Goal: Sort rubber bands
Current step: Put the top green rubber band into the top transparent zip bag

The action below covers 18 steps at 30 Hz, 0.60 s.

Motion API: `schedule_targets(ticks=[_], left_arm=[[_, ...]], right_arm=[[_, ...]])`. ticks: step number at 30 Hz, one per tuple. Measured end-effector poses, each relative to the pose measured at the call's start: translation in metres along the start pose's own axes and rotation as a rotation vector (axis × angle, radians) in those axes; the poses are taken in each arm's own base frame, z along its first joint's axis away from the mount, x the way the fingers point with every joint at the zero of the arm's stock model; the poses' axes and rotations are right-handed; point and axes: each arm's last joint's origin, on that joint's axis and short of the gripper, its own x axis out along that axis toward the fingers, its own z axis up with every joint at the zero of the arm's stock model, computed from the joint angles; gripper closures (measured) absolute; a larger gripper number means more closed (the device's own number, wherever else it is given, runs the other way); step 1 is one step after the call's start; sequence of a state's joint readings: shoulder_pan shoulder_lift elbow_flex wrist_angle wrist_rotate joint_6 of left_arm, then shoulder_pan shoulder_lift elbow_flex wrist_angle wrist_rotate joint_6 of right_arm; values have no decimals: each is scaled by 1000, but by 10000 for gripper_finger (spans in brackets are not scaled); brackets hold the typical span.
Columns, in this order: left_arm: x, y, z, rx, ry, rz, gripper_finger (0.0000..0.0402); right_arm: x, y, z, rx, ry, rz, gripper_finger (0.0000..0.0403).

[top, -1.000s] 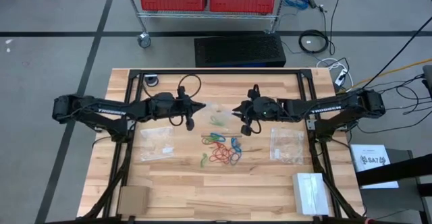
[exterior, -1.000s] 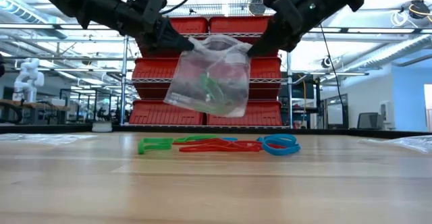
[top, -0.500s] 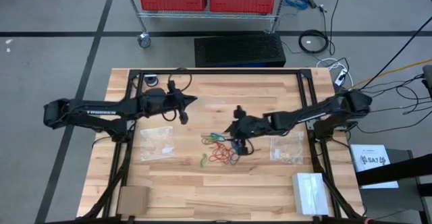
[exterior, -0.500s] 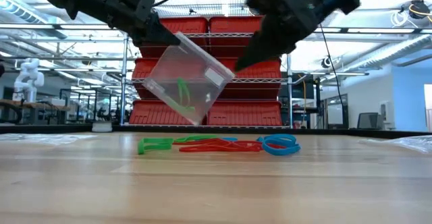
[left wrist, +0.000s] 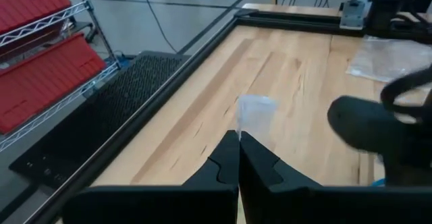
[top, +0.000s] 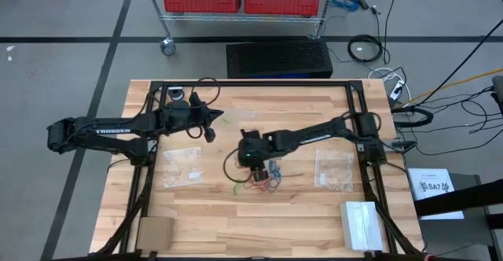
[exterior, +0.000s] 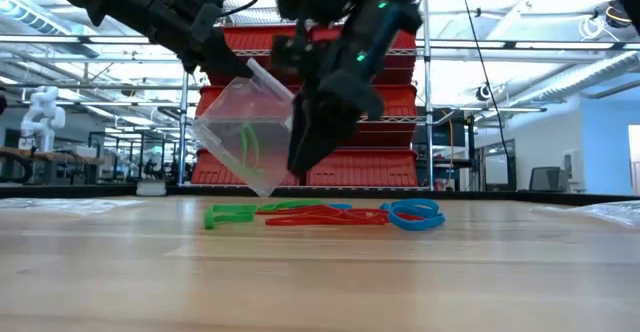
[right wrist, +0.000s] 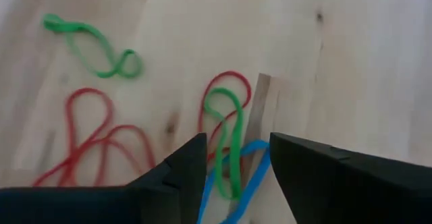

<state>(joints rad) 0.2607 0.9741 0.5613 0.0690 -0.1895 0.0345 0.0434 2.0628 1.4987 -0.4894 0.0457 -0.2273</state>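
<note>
A pile of rubber bands (top: 263, 178) in red, green and blue lies at the table's middle, and shows flat on the wood in the low view (exterior: 320, 213). My right gripper (right wrist: 236, 143) hovers open just above the pile, pointing steeply down, with a green band (right wrist: 226, 116) below the gap between its fingers. The low view shows that gripper (exterior: 298, 162) clear of the table. My left gripper (top: 212, 120), at the far left, is shut on a clear zip bag (exterior: 245, 137) with green bands inside. My left gripper pinches the bag's top corner (exterior: 256, 70) between its two fingers, coming from the table's left and slanting slightly down. A bit of the bag's edge (left wrist: 253, 109) sticks out past the fingertips. The bag hangs tilted below them, clear of the table.
Two more clear zip bags lie flat, one at the left (top: 182, 167) and one at the right (top: 334, 169). A white box (top: 361, 223) and a cardboard piece (top: 155, 233) sit near the front edge. A black frame (top: 251, 86) borders the table.
My right gripper has let go of the bag, swung down and toward the table's near left onto the band pile, and tipped steeply downward. The bag, held by both grippers before, now hangs from my left gripper alone, which has drawn back toward the left edge.
</note>
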Motion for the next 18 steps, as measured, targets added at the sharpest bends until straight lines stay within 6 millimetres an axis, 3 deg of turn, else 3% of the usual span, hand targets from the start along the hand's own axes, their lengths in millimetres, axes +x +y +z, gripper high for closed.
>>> schedule_targets(ticks=[7,18], left_arm=[[0,0,-1,1,7,6,401],[0,0,0,1,5,6,401]], right_arm=[[24,-8,-6,-23,83,10,245],[25,-7,-3,-31,37,53,265]])
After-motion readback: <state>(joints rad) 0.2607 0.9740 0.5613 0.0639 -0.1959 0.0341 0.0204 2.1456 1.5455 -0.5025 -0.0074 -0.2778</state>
